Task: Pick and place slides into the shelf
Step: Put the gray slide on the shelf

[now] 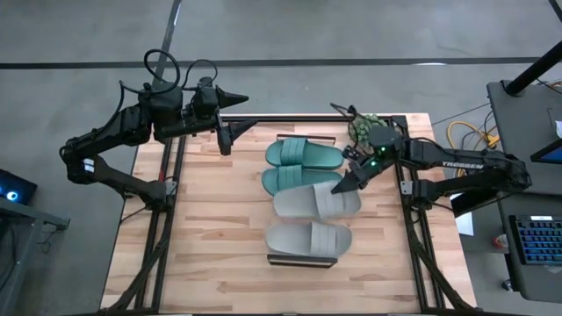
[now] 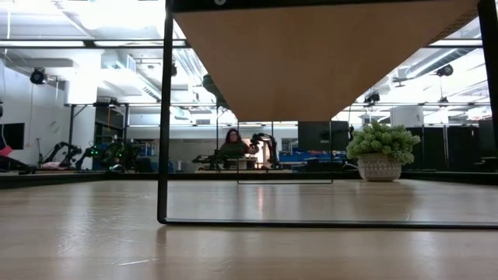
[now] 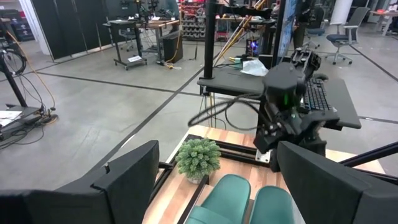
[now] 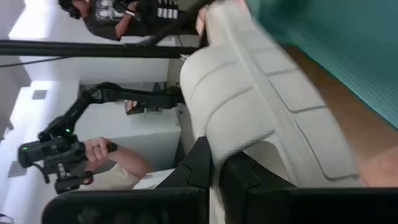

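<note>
While my left fingers point(image 1: 235, 117) hang released at upper left, my right fingers point(image 1: 344, 186) grasp the upper grey slide's point(image 1: 316, 203) right end, its long axis running left-right.

Premises: an open-plan robotics lab or workshop. Evidence: polished concrete floor point(image 3: 93, 106), equipment benches point(image 3: 134, 28), office chair point(image 3: 345, 31), keyboard point(image 1: 536, 241), and another robot arm point(image 2: 66, 152) beyond the table.

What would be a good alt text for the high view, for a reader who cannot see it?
Seen from above, four slides lie in a row on the shelf: two teal-green slides and two grey slides. The right gripper is at the edge of the upper grey slide, and the left gripper hangs apart over the table's far left.
</note>
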